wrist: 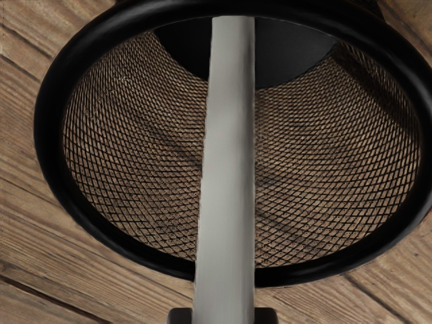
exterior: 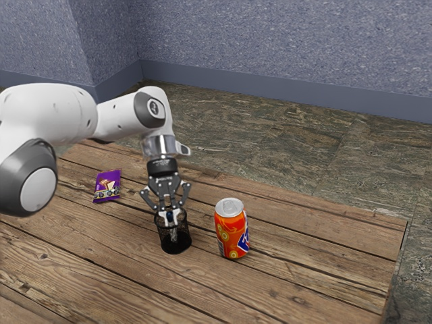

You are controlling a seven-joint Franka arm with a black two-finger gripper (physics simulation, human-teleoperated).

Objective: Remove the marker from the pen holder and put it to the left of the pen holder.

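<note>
In the exterior view, taking the pen holder (exterior: 177, 246) as the centre of a dial with twelve toward the view's top, the claw (exterior: 171, 217) hangs at twelve o'clock, pointing down into the holder's mouth. It is closed on the marker (wrist: 229, 162), with one fingertip (wrist: 179, 316) against each side of the grey barrel. The marker is still inside the mesh pen holder: the wrist view shows it running from the claw, through the round black rim and down toward the dark base; whether its lower end touches that base, I cannot tell. The holder stands upright on the plank desk (exterior: 317, 270). Near it, at three o'clock on the same dial, an orange-red soda can (exterior: 231, 231) with a silver top stands upright, apart from the holder. At ten o'clock, farther off, lies a purple snack packet (exterior: 108, 185). The white arm (exterior: 61, 111) comes in from the exterior view's left. Beyond the desk are a mottled stone floor (exterior: 290, 152) and a speckled blue-grey wall (exterior: 283, 40).
</note>
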